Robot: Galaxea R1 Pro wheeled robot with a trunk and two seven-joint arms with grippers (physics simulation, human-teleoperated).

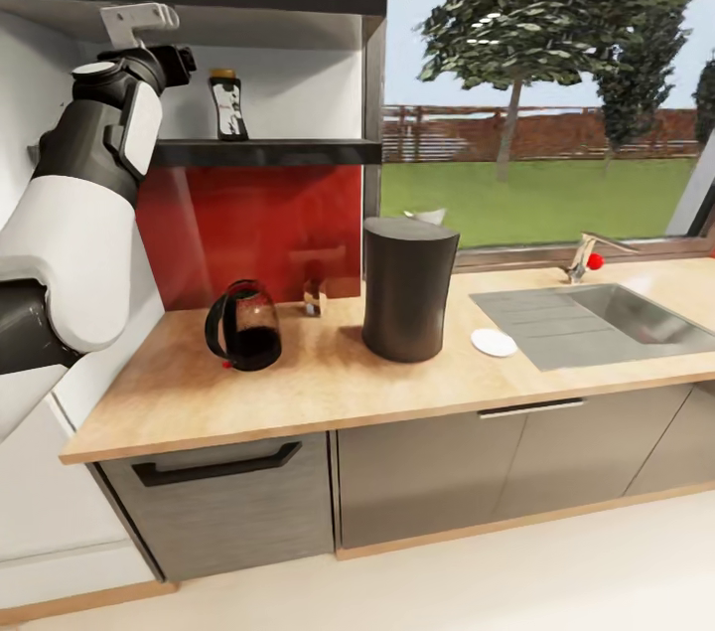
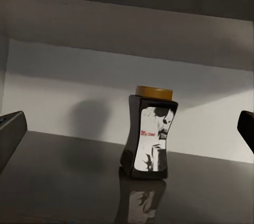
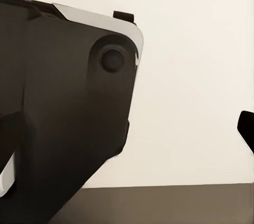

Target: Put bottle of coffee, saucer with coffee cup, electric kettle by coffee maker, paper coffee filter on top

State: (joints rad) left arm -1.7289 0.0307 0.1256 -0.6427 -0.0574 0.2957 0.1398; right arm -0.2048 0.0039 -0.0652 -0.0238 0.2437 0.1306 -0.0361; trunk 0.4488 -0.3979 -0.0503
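The bottle of coffee [image 1: 228,104], dark with an orange lid and a pale label, stands upright on the black kitchen shelf [image 1: 268,151]. My left gripper [image 1: 182,61] is raised to shelf height just left of it. In the left wrist view the bottle [image 2: 150,135] stands ahead between the open fingers [image 2: 12,128], untouched. On the countertop are a tall dark cylindrical coffee maker [image 1: 407,288], a glass kettle [image 1: 243,325] with a black handle, a small cup-like item [image 1: 314,298] and a white saucer [image 1: 494,343]. My right gripper [image 3: 127,144] faces a pale wall beside my own dark body; one fingertip [image 3: 246,127] shows.
A steel sink [image 1: 596,318] with a tap [image 1: 586,258] is set into the wooden countertop [image 1: 328,393] at the right. A small white object [image 1: 427,214] lies on the sill behind the coffee maker. A red backsplash panel [image 1: 248,224] is under the shelf.
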